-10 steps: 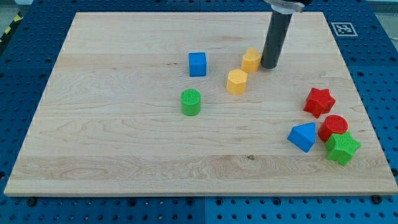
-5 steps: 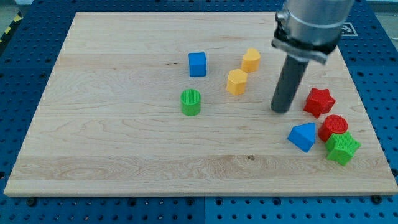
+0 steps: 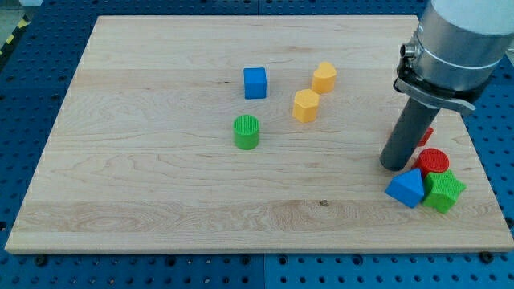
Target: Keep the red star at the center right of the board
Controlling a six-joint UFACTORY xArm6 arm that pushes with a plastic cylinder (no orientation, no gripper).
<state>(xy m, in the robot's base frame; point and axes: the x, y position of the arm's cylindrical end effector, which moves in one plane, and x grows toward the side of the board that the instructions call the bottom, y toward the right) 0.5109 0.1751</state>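
Note:
The red star (image 3: pixel 425 135) lies at the view's right, mostly hidden behind my dark rod; only a sliver of red shows at the rod's right edge. My tip (image 3: pixel 394 165) rests on the board just to the star's lower left. It stands right above the blue triangular block (image 3: pixel 406 189) and left of the red cylinder (image 3: pixel 434 162). I cannot tell whether the tip touches the star.
A green star (image 3: pixel 443 190) sits below the red cylinder near the wooden board's (image 3: pixel 161 185) right edge. A blue cube (image 3: pixel 254 82), two yellow blocks (image 3: pixel 324 77) (image 3: pixel 306 105) and a green cylinder (image 3: pixel 246 132) lie around the board's middle.
My tip has moved from beside the upper yellow block down and right to the red star's lower left. The blue triangular block has shifted slightly down and right.

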